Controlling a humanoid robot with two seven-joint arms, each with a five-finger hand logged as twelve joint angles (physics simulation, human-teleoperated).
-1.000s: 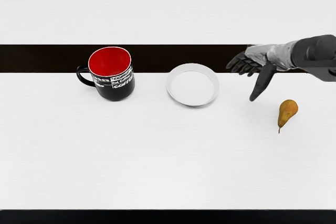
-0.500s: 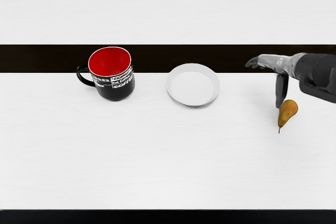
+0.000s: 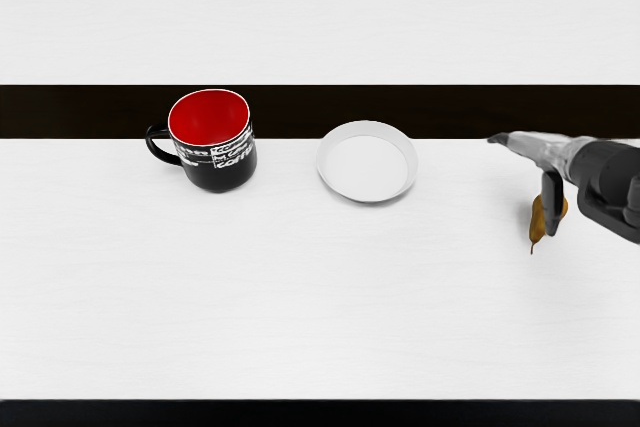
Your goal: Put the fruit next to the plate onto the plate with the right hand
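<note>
Pear (image 3: 537,223) lies on the worktop (image 3: 300,297), well right of the plate (image 3: 321,163), stem toward the near edge. It sits just beneath the right hand (image 3: 535,152), whose fingers (image 3: 500,138) are outstretched and grip nothing.

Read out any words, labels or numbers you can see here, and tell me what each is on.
White lettering in a band around the black mug with the red inside: too blurred to read.
The white round plate, the brown pear and the white table carry no text.
</note>
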